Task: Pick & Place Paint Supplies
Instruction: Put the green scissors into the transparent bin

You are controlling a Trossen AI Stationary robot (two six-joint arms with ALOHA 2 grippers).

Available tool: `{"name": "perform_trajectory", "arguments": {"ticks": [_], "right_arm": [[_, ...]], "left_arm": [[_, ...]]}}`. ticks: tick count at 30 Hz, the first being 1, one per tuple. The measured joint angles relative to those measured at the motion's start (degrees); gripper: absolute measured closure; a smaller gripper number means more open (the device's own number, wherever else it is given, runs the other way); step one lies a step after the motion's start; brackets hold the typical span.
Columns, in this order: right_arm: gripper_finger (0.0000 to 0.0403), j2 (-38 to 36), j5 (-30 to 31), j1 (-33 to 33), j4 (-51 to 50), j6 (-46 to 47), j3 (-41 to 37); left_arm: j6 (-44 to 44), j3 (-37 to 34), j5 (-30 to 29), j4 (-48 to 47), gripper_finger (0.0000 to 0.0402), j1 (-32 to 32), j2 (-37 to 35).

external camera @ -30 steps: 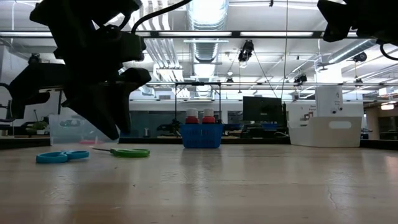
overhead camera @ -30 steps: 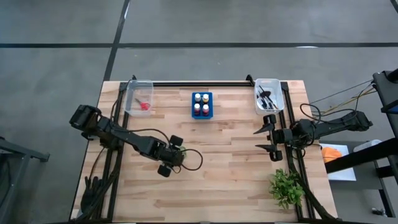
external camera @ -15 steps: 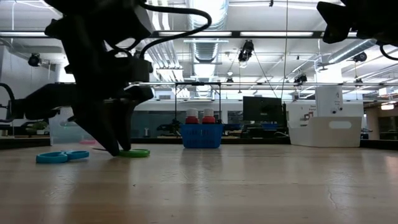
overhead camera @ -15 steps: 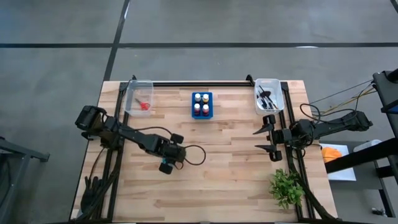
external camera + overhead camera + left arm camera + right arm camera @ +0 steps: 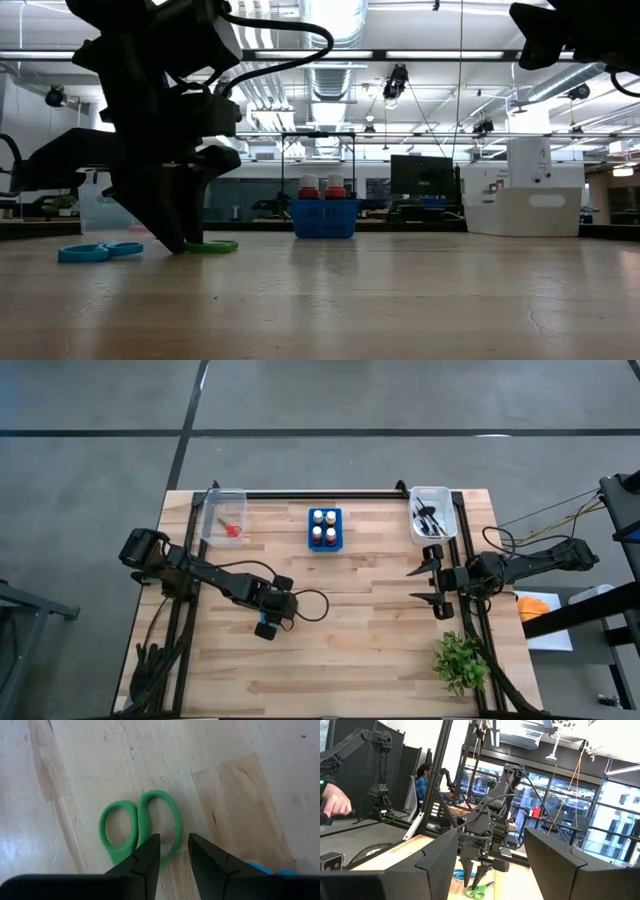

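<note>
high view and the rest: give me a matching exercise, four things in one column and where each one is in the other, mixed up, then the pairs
Things:
1. green scissors
2. red scissors
3. brushes
4. plant

Places:
A. in the white bin at the table's far right
B. on the table's near right corner
C. flat on the table under the left hand, one handle loop between its fingers
D. in the clear bin at the table's far left

Pairs: 1-C, 2-D, 3-A, 4-B
</note>
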Motion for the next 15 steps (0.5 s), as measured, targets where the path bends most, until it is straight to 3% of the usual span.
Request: {"name": "perform_trajectory", "arguments": {"ticks": [6,15], "right_arm": [[0.0177,0.0,0.0,0.0,0.0,0.0,0.0],[0.0177,0.0,0.0,0.0,-0.1,0.0,0.0]], "left_arm": [[2.1,-0.2,1.0,1.6,0.0301,0.6,0.1],[3.8,-0.3,4.6,2.6,0.0391,2.3,0.2]]}}
